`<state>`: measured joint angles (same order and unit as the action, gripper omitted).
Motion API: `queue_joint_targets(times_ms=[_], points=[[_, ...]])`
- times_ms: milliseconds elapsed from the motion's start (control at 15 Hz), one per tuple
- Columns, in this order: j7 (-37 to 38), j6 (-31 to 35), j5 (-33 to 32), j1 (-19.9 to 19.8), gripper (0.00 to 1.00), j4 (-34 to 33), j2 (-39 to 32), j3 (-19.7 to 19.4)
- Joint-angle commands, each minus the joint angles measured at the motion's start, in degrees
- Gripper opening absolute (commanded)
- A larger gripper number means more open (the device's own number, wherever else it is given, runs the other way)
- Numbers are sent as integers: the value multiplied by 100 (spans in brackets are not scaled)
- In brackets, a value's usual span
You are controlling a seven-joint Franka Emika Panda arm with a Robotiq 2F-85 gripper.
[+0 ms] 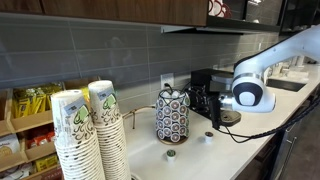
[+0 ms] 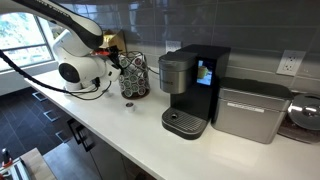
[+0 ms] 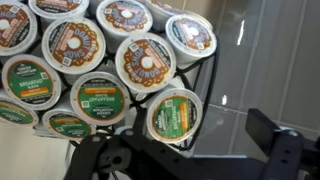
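My pincer [image 3: 190, 158] hung released, gripping nothing, just beside the pod rack [image 2: 133, 78] — its fingertips visible in the wrist view's lower half, the rack's lower pods [image 3: 146, 62] out of frame.

In an exterior view you look from behind the stacked paper cups [image 1: 85, 130], along the counter [image 1: 195, 155] toward the pod rack [image 1: 172, 115], which sits at middle distance. In an exterior view from the pod rack's [image 2: 133, 75] opposite side you face back along the same counter, with the coffee maker [image 2: 190, 90] nearer the lens than the rack. Both exterior views share the pod rack and the arm [image 1: 255, 75] beside it. Your wrist camera sits close against the pod rack [image 3: 208, 70], whose pods [image 3: 145, 62] fill much of its frame.
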<state>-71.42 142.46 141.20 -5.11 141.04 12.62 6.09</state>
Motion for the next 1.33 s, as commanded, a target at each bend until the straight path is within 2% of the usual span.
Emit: queue_joint_targets(times_ms=[0,733,1000,1267], points=[[-87,306,49,72,100,-145,-83,77],[88,1558,-281,85,100,-256,11,182],[379,2364,-930,164,100,-217,66,169],[937,3299,-1943,370,100,-214,-103,173]])
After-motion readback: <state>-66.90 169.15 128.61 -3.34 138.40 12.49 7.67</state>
